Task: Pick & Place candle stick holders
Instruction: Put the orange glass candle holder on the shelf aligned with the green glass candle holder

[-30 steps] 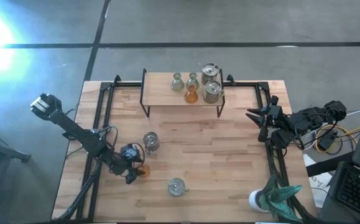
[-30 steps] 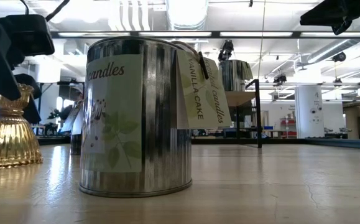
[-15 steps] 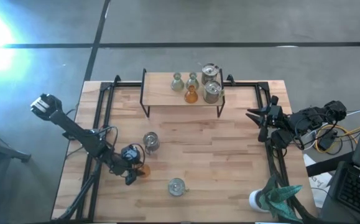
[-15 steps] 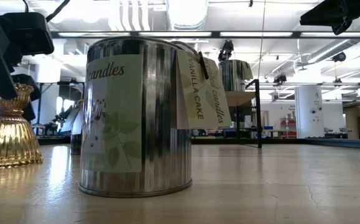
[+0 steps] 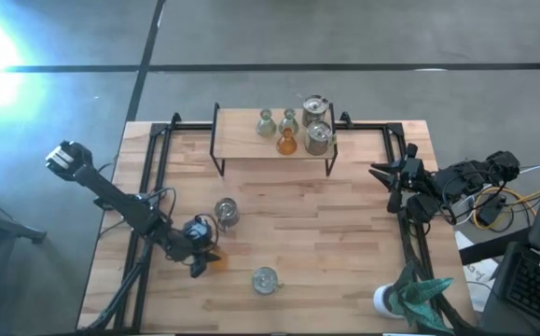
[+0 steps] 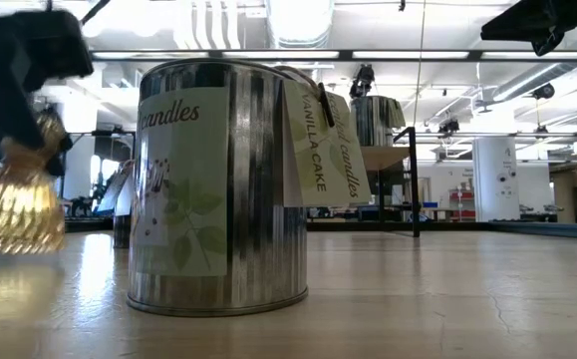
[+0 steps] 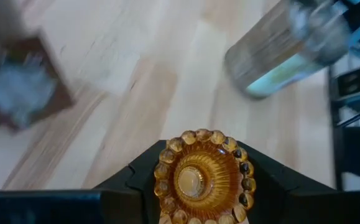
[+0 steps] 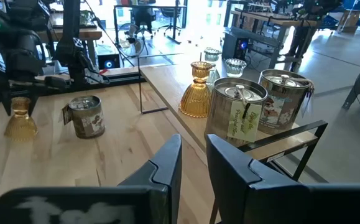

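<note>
A small amber candle stick holder is near the table's front left, between the fingers of my left gripper, which is shut on it. The low view shows it at the far left. Two silvery jar holders stand on the table, one beside my left gripper and one nearer the front edge. On the raised shelf at the back stand two pale green holders, an amber one and two silvery jars. My right gripper waits slightly open at the right edge. My left gripper pinches the amber holder between its two fingers, one on each side of its upper part, about the neck. The fingers slant down from the table's left side. The holder stays upright. Its base is just off the table.
A white pot with a teal plant stands at the front right corner. Black frame rails run along the table's left and right sides. Bare wood lies in the table's middle.
My left gripper has shut on the amber holder and begun to lift it. The holder has risen a little with the gripper and shows blurred in the low view.
</note>
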